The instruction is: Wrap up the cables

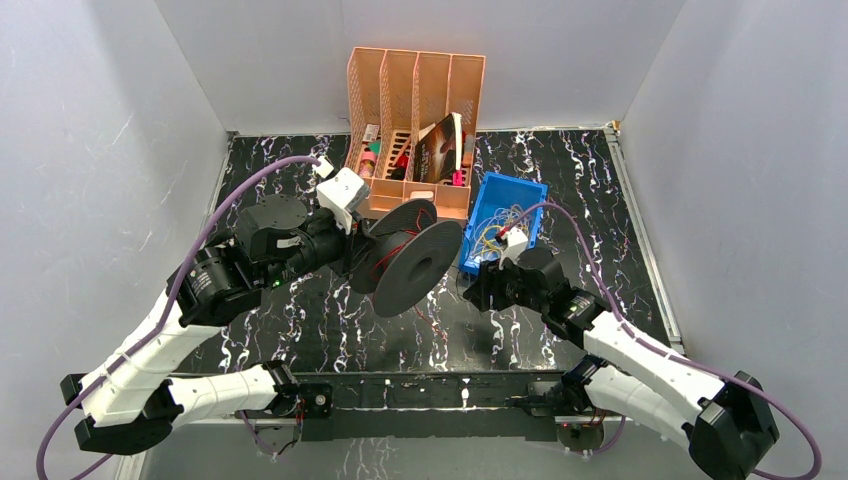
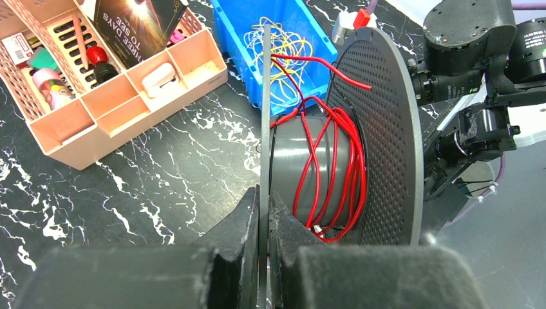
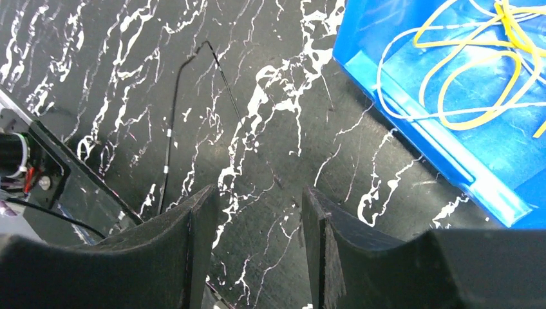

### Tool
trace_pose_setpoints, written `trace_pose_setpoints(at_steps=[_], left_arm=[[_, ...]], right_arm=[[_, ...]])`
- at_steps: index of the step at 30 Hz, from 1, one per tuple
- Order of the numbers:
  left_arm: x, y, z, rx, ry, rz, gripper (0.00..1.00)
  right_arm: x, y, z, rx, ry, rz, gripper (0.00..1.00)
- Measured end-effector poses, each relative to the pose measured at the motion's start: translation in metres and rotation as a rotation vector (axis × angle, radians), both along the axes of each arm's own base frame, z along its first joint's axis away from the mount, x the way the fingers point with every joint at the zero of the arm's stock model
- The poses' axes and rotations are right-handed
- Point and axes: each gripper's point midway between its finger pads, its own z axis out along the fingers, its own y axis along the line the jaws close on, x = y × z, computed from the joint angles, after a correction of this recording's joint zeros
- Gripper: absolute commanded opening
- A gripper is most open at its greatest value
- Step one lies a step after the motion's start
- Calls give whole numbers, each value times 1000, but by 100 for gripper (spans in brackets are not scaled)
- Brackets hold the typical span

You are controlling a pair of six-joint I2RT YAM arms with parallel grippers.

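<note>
Cables in red loop several times round the grey hub of a dark spool, lying loose between its two discs. One red end sticks out across the perforated disc, and another strand runs up past the near disc's edge. The spool is held off the desk with its axis roughly level, in front of the peach organizer.

The left end effector is pressed together on the thin rim of the near disc, one finger on each face, and carries the spool that way.

More yellow cables lie tangled in the blue bin, which sits on the desk to the right of the organizer. In the top view a few white strands show among them, too fine to follow.

A thin black cable lies on the desk by itself, bent near its far end and running back toward the desk's near edge, apart from the bin.

The right end effector is spread with nothing between its fingers. It hangs over bare desk just beside the bin's near corner, to the right of the spool, touching neither the black cable nor the bin.

The organizer holds a book and small items.
</note>
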Motion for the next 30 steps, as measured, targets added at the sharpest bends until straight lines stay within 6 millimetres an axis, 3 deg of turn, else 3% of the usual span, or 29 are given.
trace_pose_setpoints(at_steps=[14, 21, 23, 29, 30], left_arm=[[-3, -3, 0, -4, 7, -25, 0], [-5, -4, 0, -6, 9, -36, 0], [-5, -4, 0, -6, 10, -38, 0], [-5, -5, -1, -8, 14, -39, 0], [-5, -5, -1, -8, 15, -37, 0]], right_arm=[[-2, -3, -38, -128, 69, 44, 57], [-5, 7, -49, -119, 106, 101, 48], [-6, 10, -51, -115, 115, 111, 41], [-7, 16, -50, -91, 123, 131, 0], [-7, 18, -48, -81, 119, 136, 0]])
